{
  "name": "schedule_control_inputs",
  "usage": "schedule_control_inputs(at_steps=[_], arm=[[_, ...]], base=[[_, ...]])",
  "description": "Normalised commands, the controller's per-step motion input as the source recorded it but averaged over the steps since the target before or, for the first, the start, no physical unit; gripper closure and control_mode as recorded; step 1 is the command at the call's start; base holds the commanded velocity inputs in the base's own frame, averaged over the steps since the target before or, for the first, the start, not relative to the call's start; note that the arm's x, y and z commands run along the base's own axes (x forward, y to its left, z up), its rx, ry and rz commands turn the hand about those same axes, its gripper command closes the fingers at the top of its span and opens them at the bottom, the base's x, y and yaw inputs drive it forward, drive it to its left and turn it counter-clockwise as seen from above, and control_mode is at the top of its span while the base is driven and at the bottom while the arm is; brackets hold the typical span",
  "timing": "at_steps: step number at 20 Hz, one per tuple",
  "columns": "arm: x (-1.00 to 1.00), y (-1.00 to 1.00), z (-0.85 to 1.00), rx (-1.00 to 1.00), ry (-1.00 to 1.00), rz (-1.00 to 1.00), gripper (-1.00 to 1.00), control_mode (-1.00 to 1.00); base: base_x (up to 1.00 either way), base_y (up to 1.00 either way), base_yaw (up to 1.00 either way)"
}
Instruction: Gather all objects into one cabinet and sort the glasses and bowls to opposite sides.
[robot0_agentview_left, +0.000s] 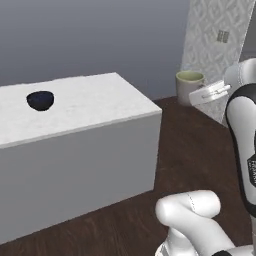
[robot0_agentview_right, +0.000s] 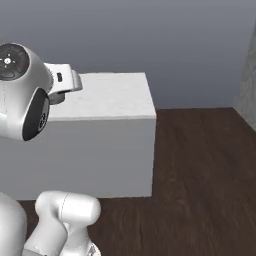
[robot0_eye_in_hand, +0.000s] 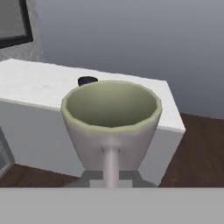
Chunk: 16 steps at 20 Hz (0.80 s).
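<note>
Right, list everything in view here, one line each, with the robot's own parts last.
mug: one, grey with olive-green rim, held up in the air at the tool, handle toward the hand camera.
bowl: one, dark blue, on top of the white counter, near its far left.
counter: one, white block, standing on the dark wood floor.
floor: dark brown wood.
wall panel: one, pale patterned, at right behind the mug.
tool: one, shut on the mug's handle.
</note>
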Motion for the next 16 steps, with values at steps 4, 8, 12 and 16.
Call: schedule_control_inputs(at_steps=[4, 8, 12, 16], arm=[[0.0, 0.0, 0.0, 0.0, 0.0, 0.0, 1.0, 1.0], [0.0, 0.0, 0.0, 0.0, 0.0, 0.0, 1.0, 1.0], [0.0, 0.0, 0.0, 0.0, 0.0, 0.0, 1.0, 1.0], [0.0, 0.0, 0.0, 0.0, 0.0, 0.0, 1.0, 1.0]], base=[[-0.26, -0.73, -0.68], [-0.21, -0.74, -0.69], [-0.26, -0.81, -0.66], [-0.14, -0.85, -0.66]])
